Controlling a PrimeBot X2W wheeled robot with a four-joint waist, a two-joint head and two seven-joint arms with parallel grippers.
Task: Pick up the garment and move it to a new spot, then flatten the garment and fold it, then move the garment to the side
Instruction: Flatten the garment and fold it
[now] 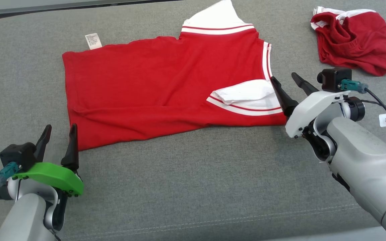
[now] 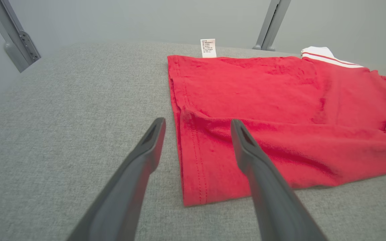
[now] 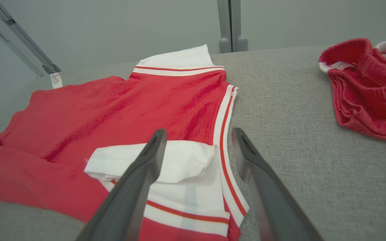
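A: Garment: where does it lie from the tools?

B: It is spread on the grey cushion, between the two. Its long axis runs from one gripper across to the other, with the hem end at the left gripper and the collar end at the right gripper.

A: How close?

B: The near hem corner lies just ahead of the left gripper's fingertips, by its inner finger. The near sleeve, white and folded in, sits just ahead of the right gripper, whose inner finger is beside the striped cuff.

A: Is either one gripping anything?

B: No. Both pairs of fingers stand wide apart with nothing pinched, and the cloth lies slack.

A: Which arm is nearer?

B: Neither, really. Each has its own end. I judge that a crosswise fold would want both arms at once, each taking a near corner.

A: What's the count?

B: Two grippers. Two red pieces: this flat one, and a crumpled red piece beyond the right gripper, off its outer side and well apart. Two white sleeves, the near one and a far sleeve. One care label at the far hem corner, beyond the left gripper.
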